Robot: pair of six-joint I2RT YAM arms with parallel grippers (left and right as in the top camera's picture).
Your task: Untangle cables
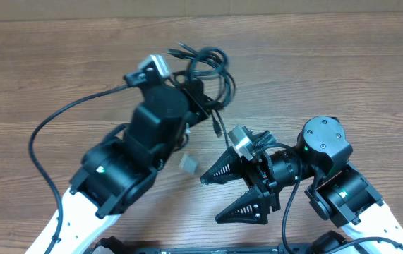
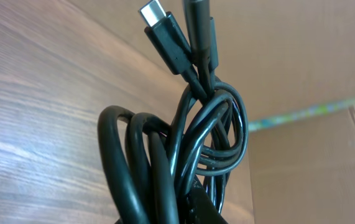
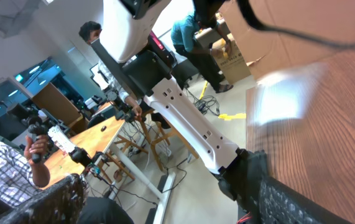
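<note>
The cables (image 1: 212, 67) are a knot of thin black cords at the table's far middle. One plug end (image 1: 217, 130) hangs down from the knot. My left gripper (image 1: 202, 97) is shut on the bundle from the near side. In the left wrist view the loops (image 2: 193, 140) fill the middle, close to the camera, with a USB-type plug (image 2: 163, 31) sticking up, and only a dark bit of jaw (image 2: 203, 204) shows under them. My right gripper (image 1: 231, 192) is open and empty, pointing left, near the table's front. In its own view the fingers (image 3: 177, 211) hold nothing.
A small grey square piece (image 1: 189, 163) is in the air above the wooden table (image 1: 342, 70) between the two arms. A thick black arm wire (image 1: 53, 123) loops over the left side. A cardboard wall (image 2: 301, 56) stands behind the table. The right wrist view looks off the table edge into a room with people.
</note>
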